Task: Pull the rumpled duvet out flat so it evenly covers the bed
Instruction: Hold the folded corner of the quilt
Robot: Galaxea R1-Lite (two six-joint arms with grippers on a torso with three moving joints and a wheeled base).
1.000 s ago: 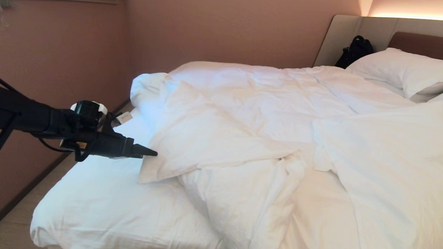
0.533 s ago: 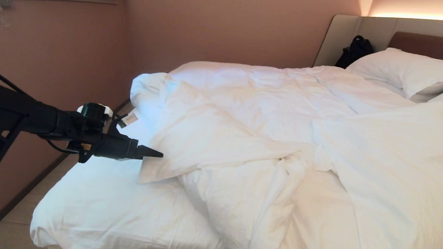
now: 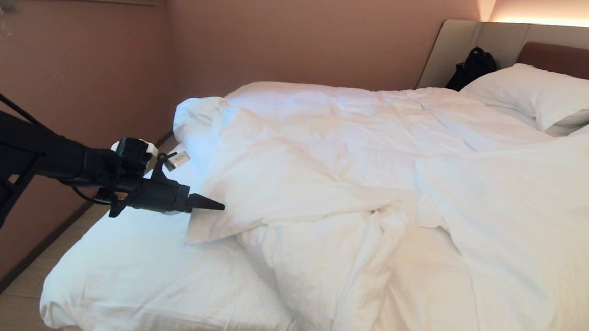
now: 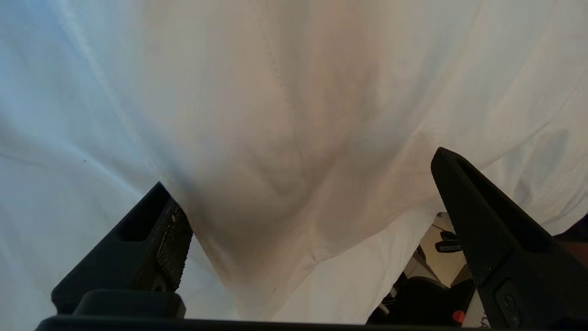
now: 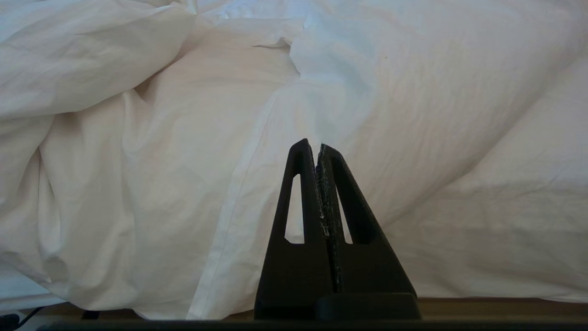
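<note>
The duvet (image 3: 375, 191) lies bunched and folded across the bed (image 3: 134, 278), with the white sheet bare at the near left corner. A folded-over corner flap (image 3: 209, 221) of the duvet points toward my left gripper (image 3: 216, 205), which reaches in level from the left. In the left wrist view the left gripper (image 4: 298, 166) is open, and the duvet (image 4: 294, 115) flap fills the space between its wide-apart fingers (image 4: 156, 230). My right gripper (image 5: 318, 146) is shut on nothing, in front of hanging folds of duvet (image 5: 413, 115), and is outside the head view.
Two white pillows (image 3: 539, 93) rest against the padded headboard (image 3: 572, 59) at the back right, with a black bag (image 3: 471, 69) beside them. A pink wall (image 3: 75, 70) runs along the bed's left side, leaving a narrow strip of floor (image 3: 15, 297).
My left gripper has moved to the right and slightly down, closer onto the duvet's corner flap. Its fingers have stayed open. The duvet has not moved.
</note>
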